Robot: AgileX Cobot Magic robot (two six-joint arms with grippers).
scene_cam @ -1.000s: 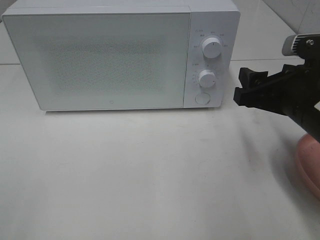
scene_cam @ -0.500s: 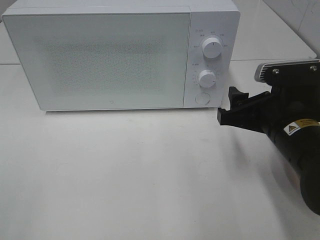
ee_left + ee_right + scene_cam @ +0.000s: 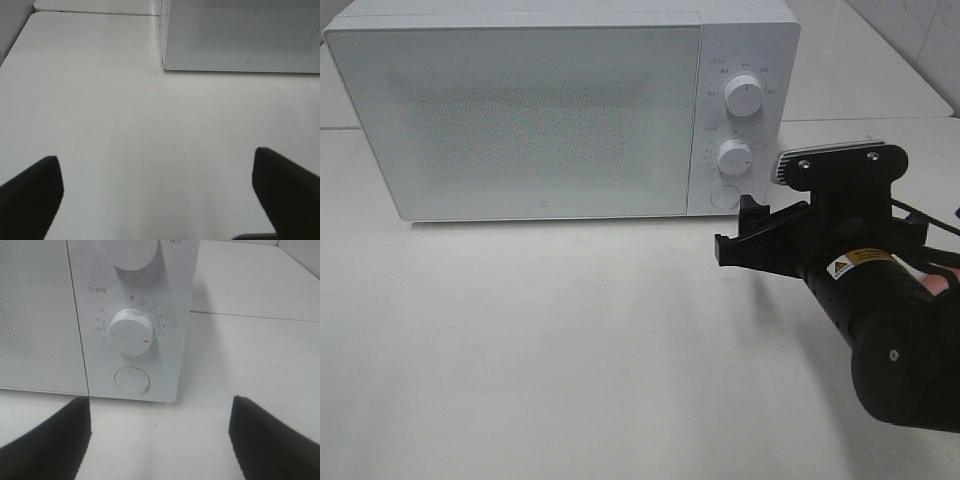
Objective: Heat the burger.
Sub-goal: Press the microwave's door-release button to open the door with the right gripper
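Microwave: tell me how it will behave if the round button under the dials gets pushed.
The microwave is a wide, flat-based box, so it probably will not tip. On the smooth white table it might slide back a little. The round button likely gives before that.

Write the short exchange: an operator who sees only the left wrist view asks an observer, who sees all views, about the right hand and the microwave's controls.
Operator: Where is the right hand?
Observer: The right hand hovers, open, just in front of the microwave, at its control-panel end.
Operator: What does it face?
Observer: The round button under the timer knob.
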